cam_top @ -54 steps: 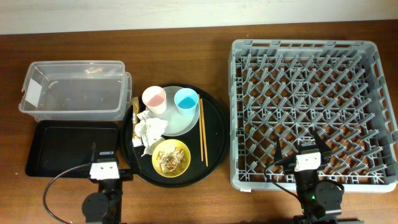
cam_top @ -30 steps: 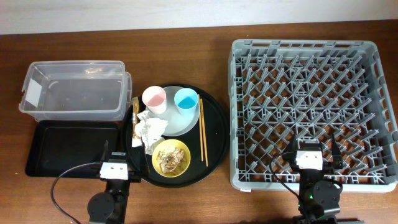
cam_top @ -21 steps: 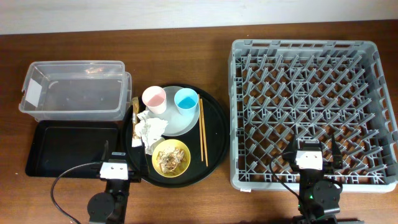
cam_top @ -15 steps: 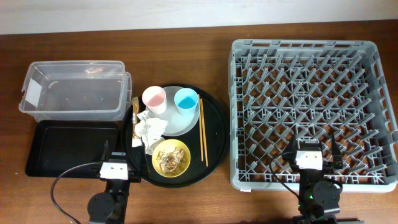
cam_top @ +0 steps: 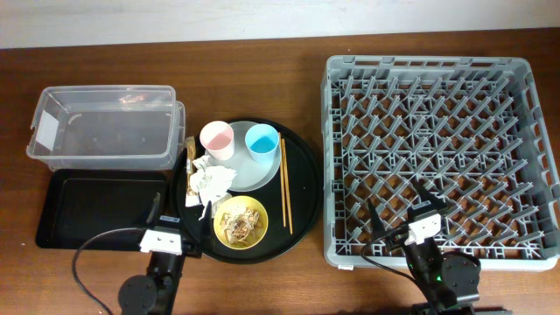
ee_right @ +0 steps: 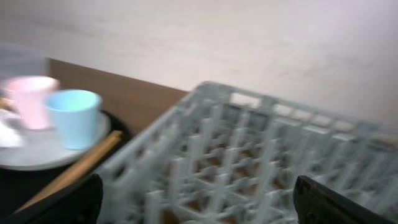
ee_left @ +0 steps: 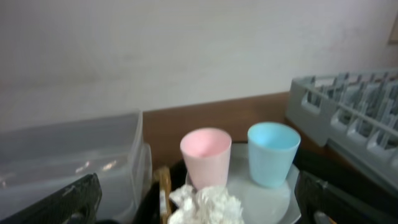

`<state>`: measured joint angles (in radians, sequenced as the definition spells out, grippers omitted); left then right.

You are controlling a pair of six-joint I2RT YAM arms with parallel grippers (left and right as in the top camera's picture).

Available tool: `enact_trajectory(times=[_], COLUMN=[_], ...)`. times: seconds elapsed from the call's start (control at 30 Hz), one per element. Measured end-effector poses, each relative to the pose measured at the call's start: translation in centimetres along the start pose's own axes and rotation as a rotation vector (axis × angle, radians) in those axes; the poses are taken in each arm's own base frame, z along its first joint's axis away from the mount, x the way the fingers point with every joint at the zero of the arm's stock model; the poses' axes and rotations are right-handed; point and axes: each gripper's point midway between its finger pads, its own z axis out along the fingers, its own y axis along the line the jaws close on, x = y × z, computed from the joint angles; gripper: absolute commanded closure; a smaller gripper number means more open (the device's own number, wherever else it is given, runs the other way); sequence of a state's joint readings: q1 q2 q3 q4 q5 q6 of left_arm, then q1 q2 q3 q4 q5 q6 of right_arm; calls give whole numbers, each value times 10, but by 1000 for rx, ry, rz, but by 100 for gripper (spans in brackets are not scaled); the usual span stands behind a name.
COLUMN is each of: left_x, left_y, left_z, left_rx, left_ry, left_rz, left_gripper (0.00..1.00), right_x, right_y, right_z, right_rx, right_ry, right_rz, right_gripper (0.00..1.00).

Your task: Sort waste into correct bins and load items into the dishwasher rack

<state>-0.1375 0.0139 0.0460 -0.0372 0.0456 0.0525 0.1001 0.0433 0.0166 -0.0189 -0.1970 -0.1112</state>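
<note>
On the round black tray (cam_top: 302, 188) a pale plate (cam_top: 249, 173) holds a pink cup (cam_top: 216, 140) and a light-blue cup (cam_top: 262, 142). Crumpled white tissue (cam_top: 210, 182) lies at the plate's left, with a brown-gold wrapper (cam_top: 190, 154) beside it. A yellow bowl (cam_top: 254, 213) holds food scraps (cam_top: 235, 227). Chopsticks (cam_top: 284, 184) lie to the right. The grey dishwasher rack (cam_top: 437, 149) is at the right. My left gripper (cam_top: 171, 208) is open and empty at the tray's front left, facing the cups (ee_left: 205, 155) and tissue (ee_left: 208, 202). My right gripper (cam_top: 402, 206) is open and empty over the rack's front edge (ee_right: 249, 162).
A clear plastic tub (cam_top: 101, 127) with a white label stands at the back left, with a shallow black rectangular tray (cam_top: 96, 206) in front of it. The table is brown wood, with a pale wall behind it. The right wrist view is blurred.
My left gripper moved right toward the round tray, then stayed nearly still. My right gripper has just swung left, angled toward the round tray. No object has moved.
</note>
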Motion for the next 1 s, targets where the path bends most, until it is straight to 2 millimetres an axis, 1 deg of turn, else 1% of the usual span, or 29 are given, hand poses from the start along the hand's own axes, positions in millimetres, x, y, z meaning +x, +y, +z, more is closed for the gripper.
enact_trajectory(times=[0.03,0.07,0.1,0.13,0.17,0.2,0.23,0.27,0.3,0.33,0.37,0.4,0.43,0.47,0.5,0.57,0.6,0.63,0.67,0.7,0.73,0.77,0.8,0.83,0.87,0.9,0.93,0.97,1.0], left_x=[-8,-20,-56,-82,-140,-145,-146,-172,-165,-157,-167,-165,-171,-171,-167,-157,-153,-146,-137,-126,-116,-105,-87,-70,-56,-49,-42,-35,-29], left_y=[-1,-1,0,-1,-4,-8,-13,-20,-22,-26,-26,-26,-27,-26,-17,13,38,70,100,117,120,115,103,92,78,65,48,30,17], left_z=[-3,-7,-13,-13,-2,2,7,33,47,54,76,80,87,89,88,86,83,75,60,49,49,52,54,59,64,71,74,76,78], left_rx=[8,11,16,32,72,103,140,206,233,264,278,284,293,287,210,49,-39,-142,-237,-296,-305,-278,-241,-200,-152,-108,-55,-5,19], left_ry=[21,37,37,73,65,140,225,346,469,614,666,719,728,732,764,811,819,836,867,908,940,979,1039,1086,1118,1128,1145,1165,1180], left_rz=[-3,-6,-5,5,31,35,37,28,12,-11,-21,-30,-34,-38,-95,-217,-288,-369,-457,-526,-559,-580,-593,-592,-567,-538,-508,-476,-439], left_gripper=[1,1,1,1,1,1,1,1,1,1,1,1,1,1,1,1,1,10,60,100,100,100,77,50,27,26,26,26,26], right_x=[-5,-26,-46,-73,-112,-133,-144,-189,-184,-231,-242,-247,-247,-237,-223,-200,-191,-182,-173,-156,-136,-114,-86,-70,-54,-43,-23,-10,-3], right_y=[5,10,10,9,7,4,4,-2,-1,-8,-10,-10,-10,-8,-7,-8,-7,-7,-7,-6,-5,-4,-1,3,13,23,37,43,45], right_z=[-1,-5,-8,-13,-15,-13,-13,-2,-6,6,12,14,23,26,36,52,55,58,61,65,71,80,86,89,94,102,111,113,120], right_rx=[-33,-67,-75,-87,-97,-99,-111,-118,-126,-136,-139,-154,-162,-172,-175,-169,-164,-155,-147,-140,-130,-119,-113,-114,-132,-148,-144,-122,-106], right_ry=[-9,-8,-32,12,45,74,204,219,379,444,492,590,613,669,732,827,870,904,935,986,1031,1068,1109,1130,1137,1115,1107,1114,1096], right_rz=[51,103,109,134,154,161,189,185,216,219,231,257,263,288,323,370,396,419,438,462,487,514,532,536,517,479,429,401,381], right_gripper=[2,2,2,2,2,2,2,2,1,2,2,10,25,37,43,45,45,45,45,45,45,45,45,44,44,44,44,45,47])
